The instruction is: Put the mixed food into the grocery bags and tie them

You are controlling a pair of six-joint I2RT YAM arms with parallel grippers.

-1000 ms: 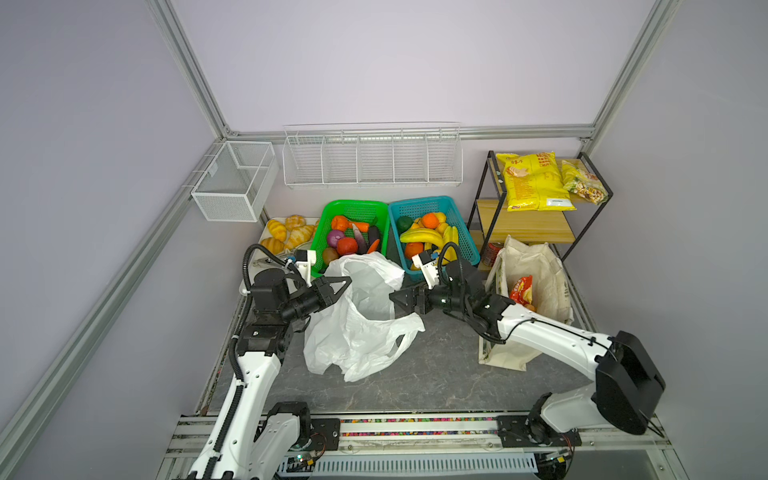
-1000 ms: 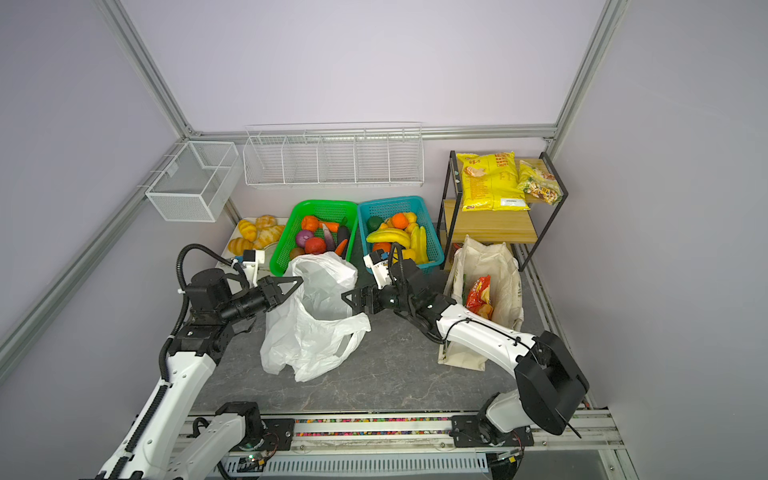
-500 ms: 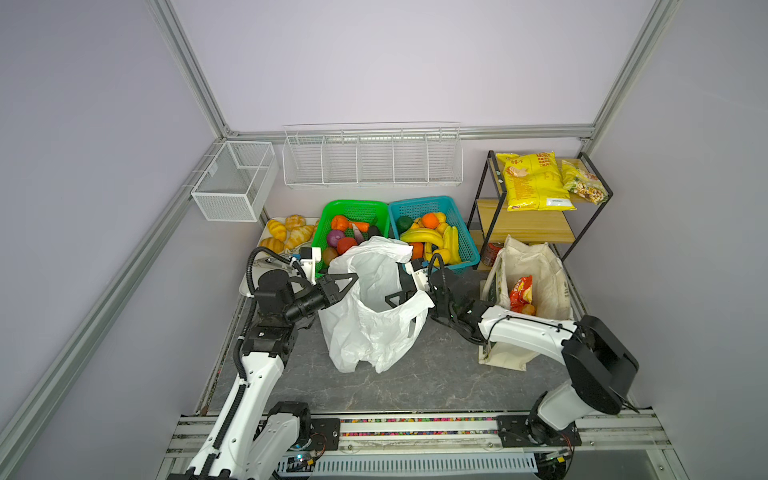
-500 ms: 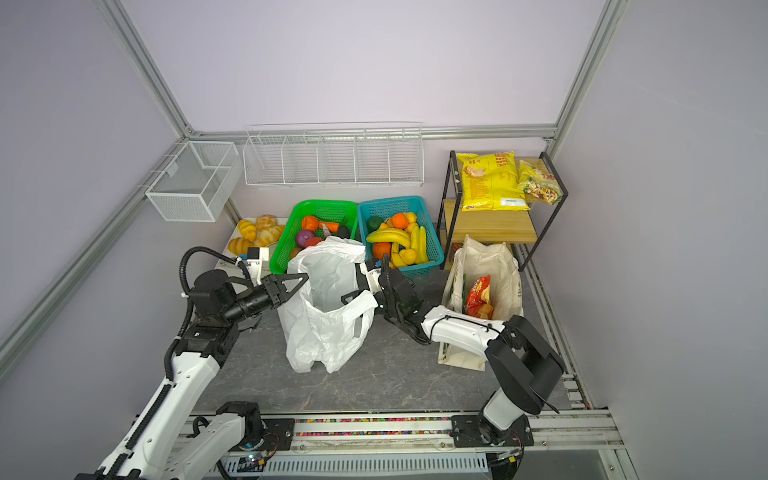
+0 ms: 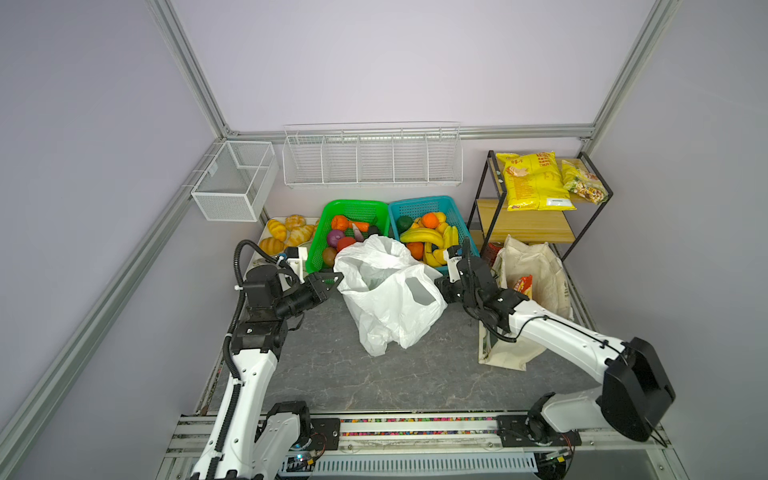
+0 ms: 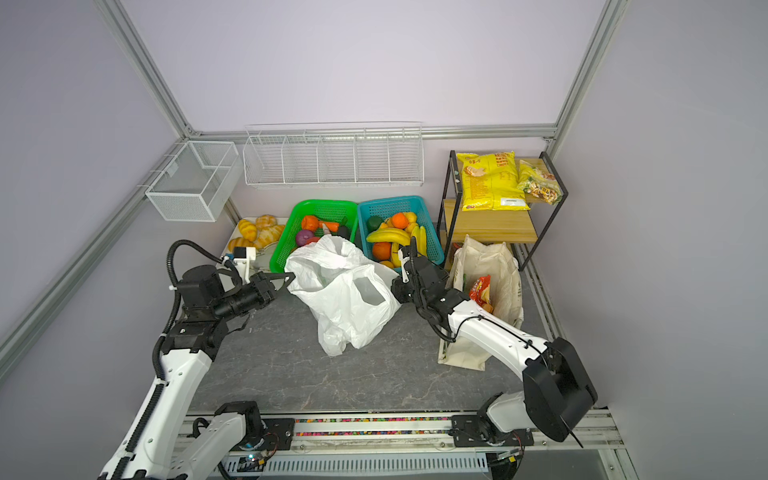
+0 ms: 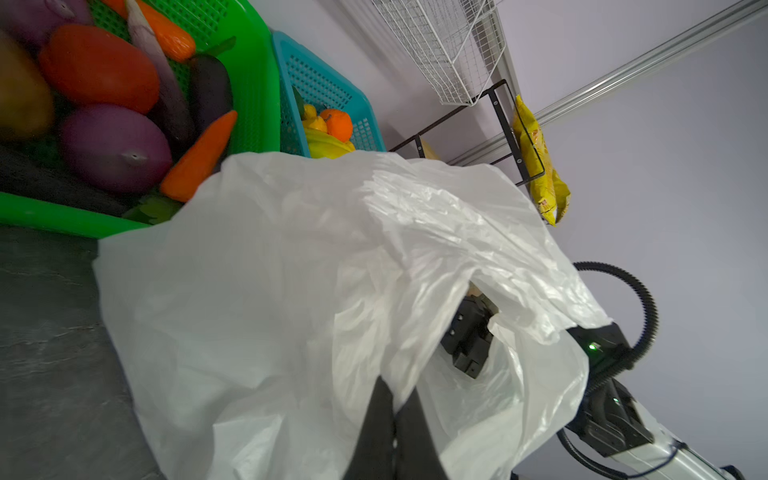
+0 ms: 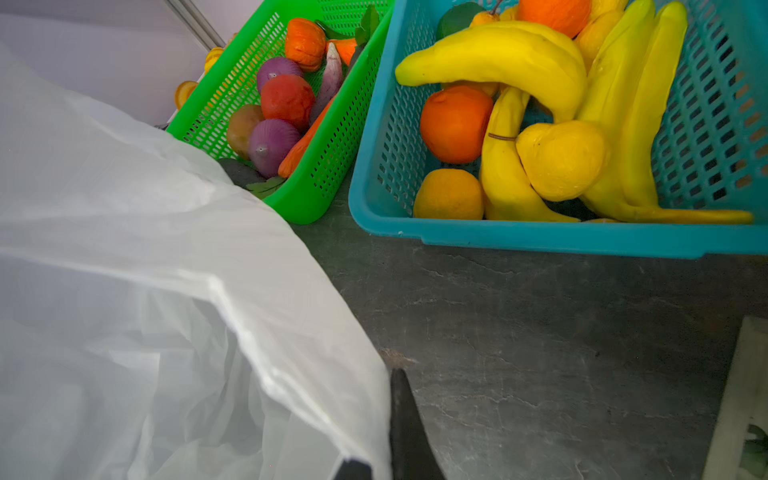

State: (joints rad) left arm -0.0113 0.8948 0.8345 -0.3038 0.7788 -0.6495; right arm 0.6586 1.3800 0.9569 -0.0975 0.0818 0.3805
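The white plastic grocery bag (image 5: 386, 299) (image 6: 340, 299) stands on the grey table, stretched between my two grippers. My left gripper (image 5: 337, 277) (image 7: 397, 384) is shut on the bag's (image 7: 291, 270) left rim. At the opposite rim my right gripper (image 5: 438, 286) (image 8: 386, 386) is shut on the plastic (image 8: 145, 291), which hides one finger. The cream canvas tote (image 5: 536, 266) (image 6: 490, 262) stands at the right with a red snack packet (image 5: 521, 286) inside. A yellow banana (image 5: 422, 237) (image 8: 498, 54) and an orange fruit (image 5: 415, 249) (image 8: 455, 124) lie in the teal basket (image 5: 424, 201).
A green basket (image 5: 353, 204) of vegetables sits behind the bag, next to the teal one. Croissants (image 5: 286, 232) lie at the back left. A black shelf (image 5: 482, 195) at the back right carries a big yellow chip bag (image 5: 532, 183). White wire baskets (image 5: 370, 158) hang on the wall.
My right gripper moved in to the plastic bag's right rim and shut on it. The bag rose from a slump and now hangs spread between both grippers.
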